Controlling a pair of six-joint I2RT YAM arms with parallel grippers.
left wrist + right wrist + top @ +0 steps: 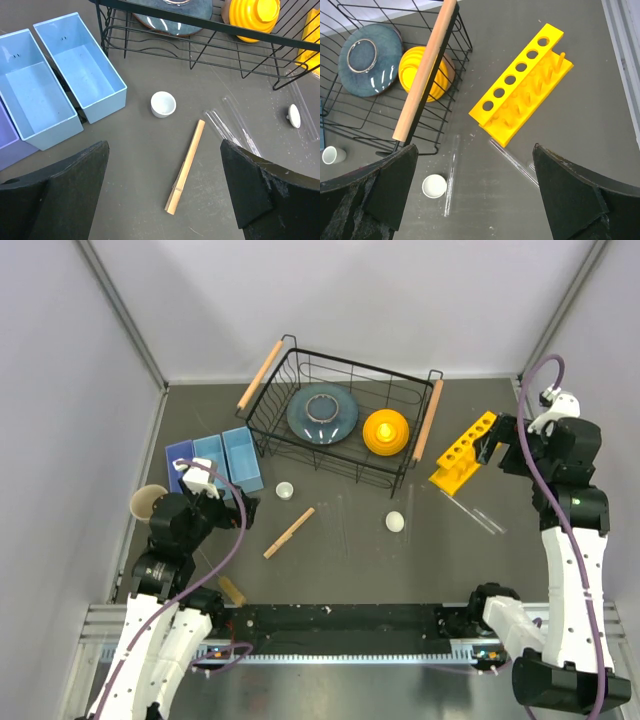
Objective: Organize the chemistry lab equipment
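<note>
The yellow rack (463, 452) (522, 82) lies on the dark table, right of the basket. Thin clear tubes (478, 512) (451, 170) (234, 127) lie flat near it. One small white round piece (285, 490) (163, 104) stands left of centre. Another (395, 522) (434, 185) (294, 115) lies toward the right. Between them lies the short wooden stick (289, 533) (186, 166), slanted. My left gripper (232, 502) (164, 148) hangs open to the left of the stick, holding nothing. Beside the rack, my right gripper (497, 447) (474, 150) is open and empty.
A black wire basket (300, 360) with wooden handles stands at the back, holding a grey-blue plate (322, 413) and a yellow bowl (385, 430). Blue bins (215, 462) (80, 65) sit at the left. A tan cup (148, 502) stands by the left arm.
</note>
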